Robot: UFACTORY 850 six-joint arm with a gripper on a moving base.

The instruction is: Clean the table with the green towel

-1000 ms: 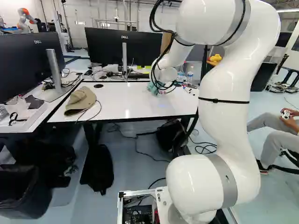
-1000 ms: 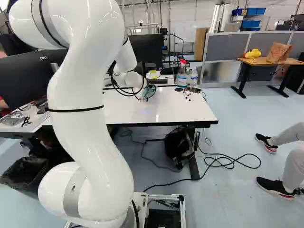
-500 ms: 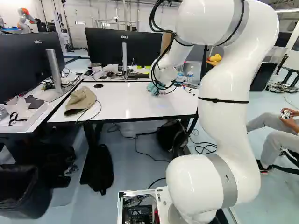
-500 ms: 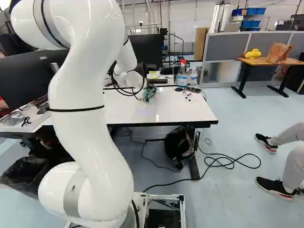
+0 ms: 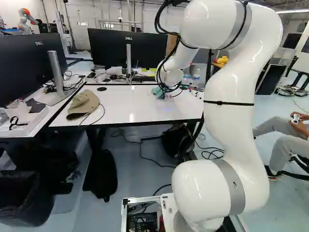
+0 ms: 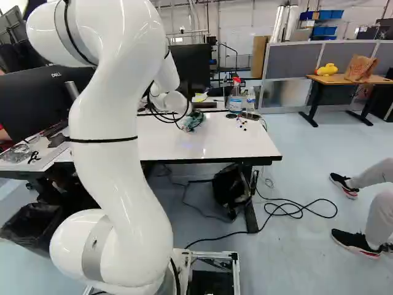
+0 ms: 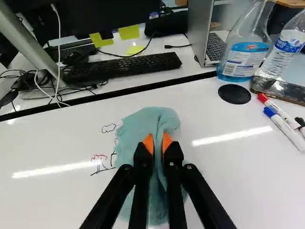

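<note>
Green towel (image 7: 152,122) is held pinched between the fingers (image 7: 142,156) on the surface (image 7: 228,179); wiping is judged underway, leftward passes over ink marks (image 7: 99,156) being required next.

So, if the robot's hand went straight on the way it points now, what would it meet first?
Probably the white tabletop. The hand seems to slant down toward it, gripping the green towel, so the cloth would be squeezed in between. I can't tell how much gap there is, if any.
</note>
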